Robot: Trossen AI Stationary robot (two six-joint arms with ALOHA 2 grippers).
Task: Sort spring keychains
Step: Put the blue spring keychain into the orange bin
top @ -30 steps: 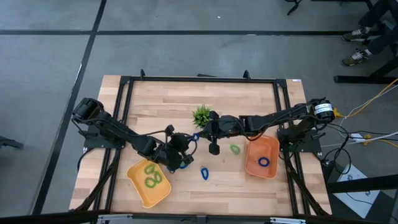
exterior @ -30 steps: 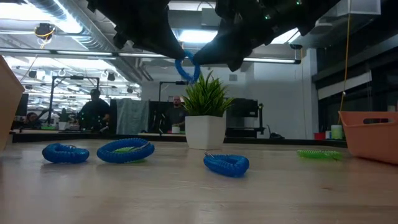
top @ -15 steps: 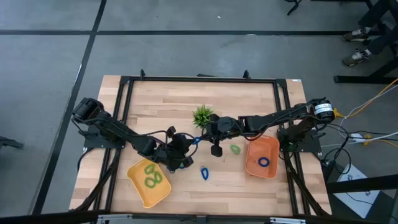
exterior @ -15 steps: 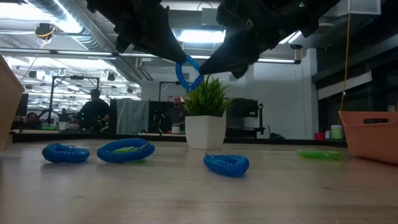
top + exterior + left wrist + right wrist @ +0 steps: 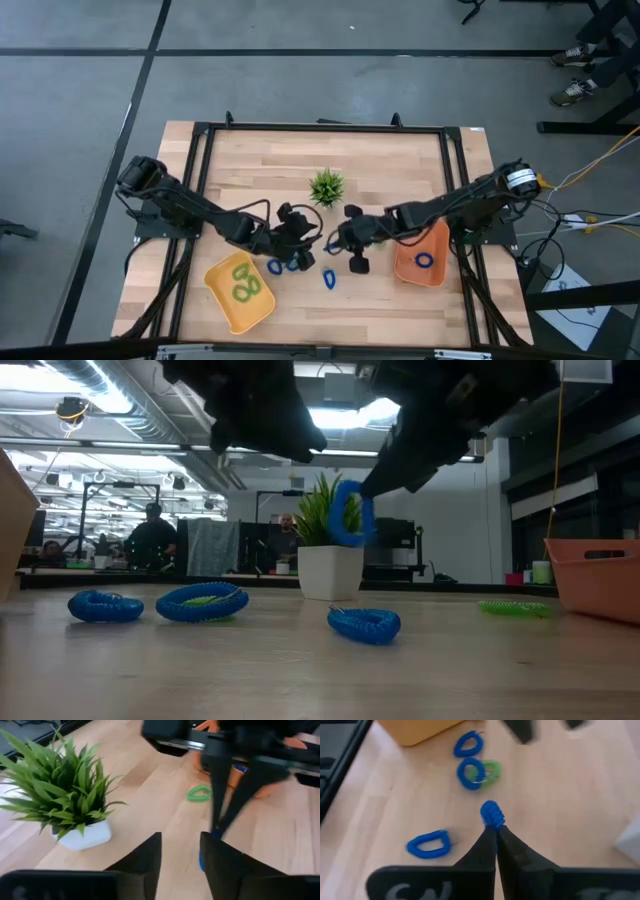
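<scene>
Keychain: bright blue coiled plastic spring loop (image 5: 492,814), light, springy; pinch across the coil.
Right gripper (image 5: 495,839): clamped on it.
Left gripper (image 5: 181,851): parted, empty.

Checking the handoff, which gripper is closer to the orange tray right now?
Right. The right gripper, shut on a blue keychain, hangs mid-table well short of the orange tray. The left gripper sits farther off, on the right gripper's far side, near the plant.
</scene>
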